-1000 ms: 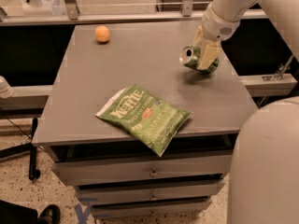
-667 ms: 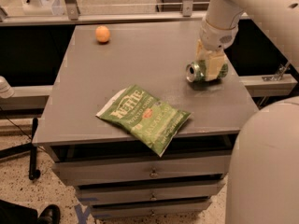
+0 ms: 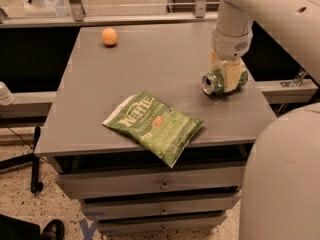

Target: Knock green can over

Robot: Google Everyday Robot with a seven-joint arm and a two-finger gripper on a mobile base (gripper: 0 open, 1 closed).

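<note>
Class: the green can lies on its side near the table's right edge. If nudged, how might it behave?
Lying on its side, the green can would probably roll readily, perhaps off the nearby table edge. It looks metal, so it is likely rigid. The hand, directly over it, may block some rolling.

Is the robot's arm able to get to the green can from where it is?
Most likely yes. The gripper is right up against the green can, which lies on its side near the right edge of the table. Nothing stands between them; the chip bag lies well off to the left.
</note>
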